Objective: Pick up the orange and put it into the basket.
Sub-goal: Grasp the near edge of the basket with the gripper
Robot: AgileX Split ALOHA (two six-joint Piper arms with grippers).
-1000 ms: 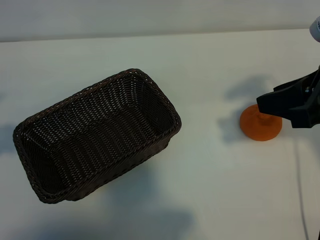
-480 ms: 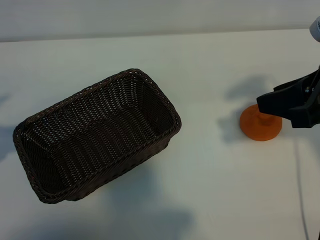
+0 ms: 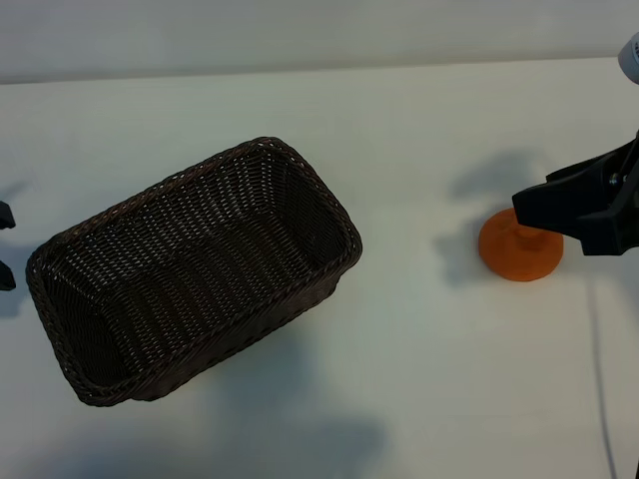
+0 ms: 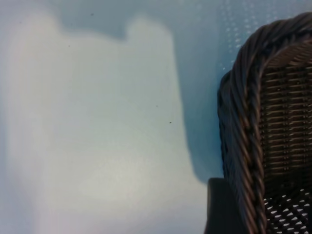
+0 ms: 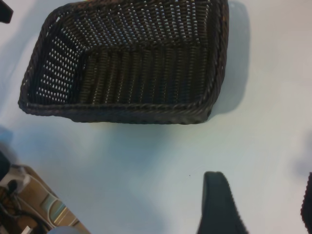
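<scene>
A dark wicker basket [image 3: 195,269] sits tilted on a white table [image 3: 399,379], and the orange [image 3: 519,249] object rests on the table well to the basket's right. The right gripper [image 3: 559,210] is poised over the orange object, jaws spread and grasping nothing. The left gripper [image 3: 5,244] shows just beside the basket's left end, jaws released and empty.

Right gripper [image 3: 559,215]: matte black, angular wedge-shaped fingers tapering to blunt tips; rounded black finger [image 5: 219,204] with smooth surface in its wrist view. Pale grey rounded housing [image 3: 629,55] above it. Thin grey cable [image 3: 599,379] below. Left gripper [image 3: 5,244]: black, only small edge pieces visible.
</scene>
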